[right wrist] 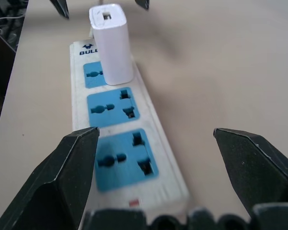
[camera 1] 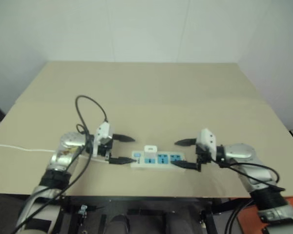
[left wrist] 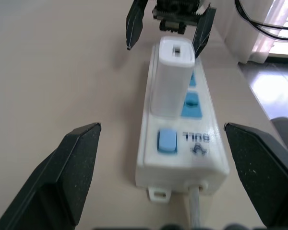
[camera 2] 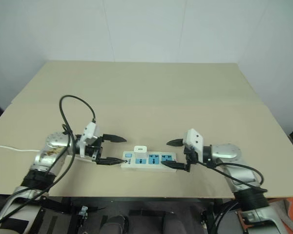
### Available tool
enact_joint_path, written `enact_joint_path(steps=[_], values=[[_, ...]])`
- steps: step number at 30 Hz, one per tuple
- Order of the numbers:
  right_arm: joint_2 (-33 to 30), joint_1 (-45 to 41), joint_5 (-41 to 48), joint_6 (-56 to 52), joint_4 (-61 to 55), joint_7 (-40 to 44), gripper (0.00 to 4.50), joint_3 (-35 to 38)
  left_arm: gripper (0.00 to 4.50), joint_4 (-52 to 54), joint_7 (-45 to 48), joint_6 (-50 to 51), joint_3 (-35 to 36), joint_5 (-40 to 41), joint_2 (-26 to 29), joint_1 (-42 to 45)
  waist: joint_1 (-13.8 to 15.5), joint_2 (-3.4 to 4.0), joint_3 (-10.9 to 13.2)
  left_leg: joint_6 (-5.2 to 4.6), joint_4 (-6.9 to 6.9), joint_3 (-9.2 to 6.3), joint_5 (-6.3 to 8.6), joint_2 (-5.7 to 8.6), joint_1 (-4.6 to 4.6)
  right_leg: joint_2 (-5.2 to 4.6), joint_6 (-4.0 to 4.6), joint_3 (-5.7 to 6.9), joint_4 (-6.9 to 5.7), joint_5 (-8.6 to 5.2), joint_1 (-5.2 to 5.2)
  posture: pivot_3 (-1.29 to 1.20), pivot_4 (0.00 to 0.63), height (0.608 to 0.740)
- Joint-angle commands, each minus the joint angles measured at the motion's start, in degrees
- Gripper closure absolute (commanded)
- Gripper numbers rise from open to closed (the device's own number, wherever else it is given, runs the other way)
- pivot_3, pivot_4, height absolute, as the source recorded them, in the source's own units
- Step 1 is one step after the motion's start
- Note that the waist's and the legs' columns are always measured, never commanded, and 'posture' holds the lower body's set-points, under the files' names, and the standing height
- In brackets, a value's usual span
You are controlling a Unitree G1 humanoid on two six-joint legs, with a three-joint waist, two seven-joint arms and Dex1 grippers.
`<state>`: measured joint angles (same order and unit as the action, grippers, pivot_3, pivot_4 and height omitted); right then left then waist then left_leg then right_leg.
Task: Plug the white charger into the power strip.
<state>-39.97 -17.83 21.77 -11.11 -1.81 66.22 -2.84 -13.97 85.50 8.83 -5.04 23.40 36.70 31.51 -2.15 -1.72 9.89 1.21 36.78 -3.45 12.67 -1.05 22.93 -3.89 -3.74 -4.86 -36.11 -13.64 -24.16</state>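
**Charger seated in the strip, both tools spread wide**

The left tool [camera 1: 123,149] has its two black, tapered fingers spread wide, holding nothing, at the switch end of the power strip [camera 1: 158,160]. The right tool [camera 1: 186,153] is spread just as wide and also empty, at the strip's far end, its lower finger close over that end. Between them the white charger [camera 1: 150,151], a smooth rounded block with a slot in its top face, stands upright in the blue socket nearest the switch. The strip is a long, flat white plastic bar; its other two blue sockets are open. A white cord [camera 1: 19,148] runs from the switch end across the matte beige table [camera 1: 151,97].
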Motion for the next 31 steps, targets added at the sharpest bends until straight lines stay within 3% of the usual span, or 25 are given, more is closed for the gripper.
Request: enact_joint_path(steps=[1, 9, 13, 19, 31], values=[[-3.70, 3.36, 3.99, -1.98, -7.13, -0.69, 0.00, 7.77, 0.02, 5.33, 1.68, 4.58, 4.32, 4.71, 3.84, 0.41, -0.13, 0.02, 0.15, 0.00, 0.00, 0.00, 0.00, 0.00, 0.01, 0.00, 0.00, 0.00, 0.00, 0.00, -0.01, 0.00, 0.150, 0.740], [-11.41, 19.42, 9.40, -7.11, -18.00, -1.91, 0.00, 26.71, 0.02, 6.36, 1.07, 4.28, 9.63, 3.66, 12.37, -3.62, -0.25, 0.02, 0.45, 0.00, 0.02, 0.05, 0.00, -0.01, -0.03, -0.01, -0.02, -0.01, 0.02, -0.01, 0.03, 0.00, 0.150, 0.740], [-12.12, 25.96, 9.15, -8.90, -22.58, -3.78, 0.00, 32.28, 0.02, 7.25, -1.61, 5.04, 10.98, 3.83, 12.97, -6.53, -0.19, 0.00, 0.52, 0.00, 0.03, 0.09, 0.00, -0.02, -0.03, 0.00, -0.02, -0.04, 0.02, -0.01, 0.02, 0.00, 0.150, 0.740], [-11.42, 28.30, 8.45, -11.32, -25.89, -8.41, 0.00, 33.61, 0.02, 10.15, -4.40, 7.06, 11.04, 4.74, 12.76, -8.45, -0.25, -0.02, 0.54, 0.03, 0.06, 0.12, -0.02, -0.03, -0.06, 0.00, -0.05, -0.08, 0.01, 0.03, 0.05, 0.00, 0.150, 0.740], [-7.51, 29.92, 7.52, -5.75, -25.09, -10.52, 0.00, 35.40, 0.02, 11.32, -5.91, 9.44, 9.53, 3.93, 13.12, -7.51, -0.10, -0.03, 0.55, 0.03, 0.06, 0.14, -0.02, -0.01, -0.05, 0.00, -0.04, -0.10, 0.00, 0.05, 0.05, 0.00, 0.150, 0.740]])
